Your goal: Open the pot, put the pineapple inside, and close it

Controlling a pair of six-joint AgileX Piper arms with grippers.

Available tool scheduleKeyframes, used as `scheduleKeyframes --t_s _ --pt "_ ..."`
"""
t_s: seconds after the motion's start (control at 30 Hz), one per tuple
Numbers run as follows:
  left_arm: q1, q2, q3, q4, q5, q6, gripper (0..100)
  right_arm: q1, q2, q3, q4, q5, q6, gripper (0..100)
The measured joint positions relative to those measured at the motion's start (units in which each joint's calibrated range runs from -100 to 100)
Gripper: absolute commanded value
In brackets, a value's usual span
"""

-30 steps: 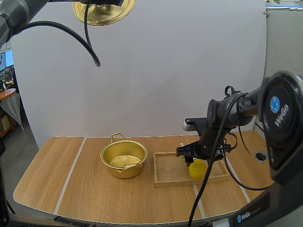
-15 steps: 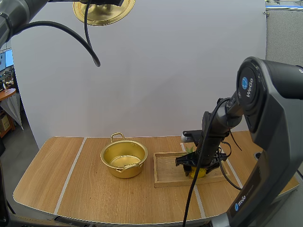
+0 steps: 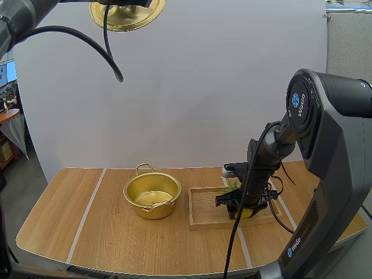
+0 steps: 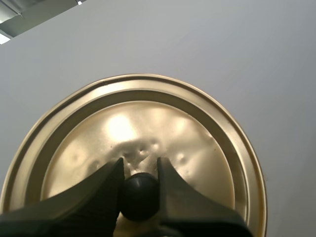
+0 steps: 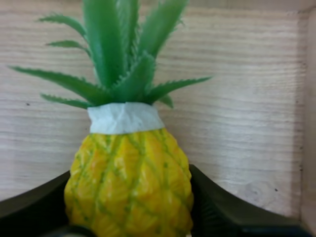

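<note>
The gold pot (image 3: 152, 195) stands open on the table, left of the wooden tray (image 3: 206, 212). Its gold lid (image 3: 127, 13) hangs high above the table's left half. My left gripper (image 4: 139, 170) is shut on the lid's black knob (image 4: 139, 196), in front of the lid (image 4: 148, 123). The yellow pineapple (image 5: 129, 187) with green leaves (image 5: 123, 54) lies in the tray. My right gripper (image 5: 129, 202) is down on it, one black finger (image 5: 29, 205) pressed against each side of the fruit. In the high view the right gripper (image 3: 243, 207) covers most of the pineapple (image 3: 247, 213).
The tray's raised rim (image 5: 307, 123) runs close beside the pineapple. The pot's handles (image 3: 144, 167) point front and back. The wooden table (image 3: 87, 226) reaches left of the pot and in front of the tray.
My right arm has come down into the tray, and its fingers now sit around the pineapple. The left arm with the lid has held still.
</note>
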Motion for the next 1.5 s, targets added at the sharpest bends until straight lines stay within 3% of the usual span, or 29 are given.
scheduleKeyframes --t_s 0.17,0.4,0.73,1.07,1.5 --pt "0.0 0.0 0.0 0.0 0.0 0.0 0 0.0 -8.89 -4.28 0.91 5.72 -1.6 0" --pt "0.0 0.0 0.0 0.0 0.0 0.0 0 0.76 -20.06 -13.54 10.59 16.78 -10.64 0" --pt "0.0 0.0 0.0 0.0 0.0 0.0 0 11.05 -21.41 -19.52 13.52 21.81 -12.83 0" --pt "0.0 0.0 0.0 0.0 0.0 0.0 0 19.03 -12.12 -19.66 13.77 13.38 -12.83 0" --pt "0.0 0.0 0.0 0.0 0.0 0.0 0 21.26 5.58 -22.43 13.77 4.22 -12.83 0"
